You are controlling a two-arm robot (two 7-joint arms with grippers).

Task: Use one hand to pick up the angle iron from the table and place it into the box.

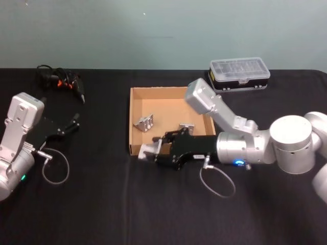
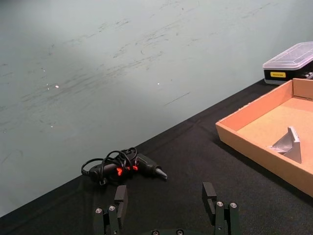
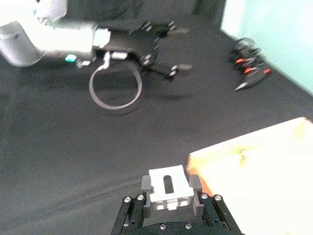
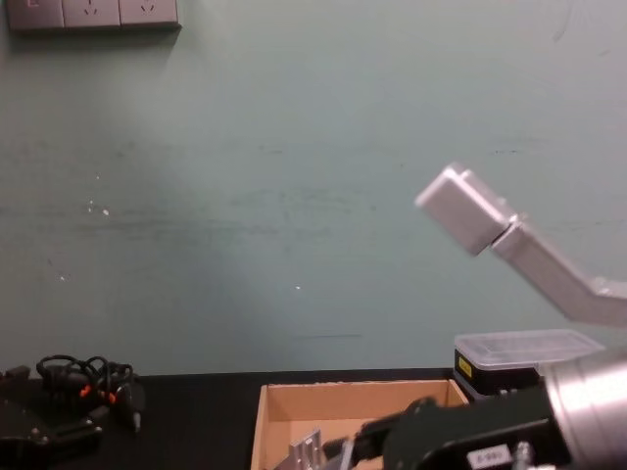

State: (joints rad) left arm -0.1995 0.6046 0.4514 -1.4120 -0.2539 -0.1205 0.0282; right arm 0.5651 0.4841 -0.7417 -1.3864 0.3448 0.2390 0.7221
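Gripping a pale silver angle iron [image 1: 149, 149] with a slotted face, your right gripper [image 1: 151, 150] sits at the box's [image 1: 134, 118] lower left corner, centre frame in the head view. Two more angle irons [image 1: 144, 123] lie inside that tan box. At upper right you have the clear-lidded case [image 1: 239, 74]; at upper left, tangled cables [image 1: 59, 78]. Your left gripper [image 1: 74, 122] hovers released at left above the table [image 1: 102, 204].
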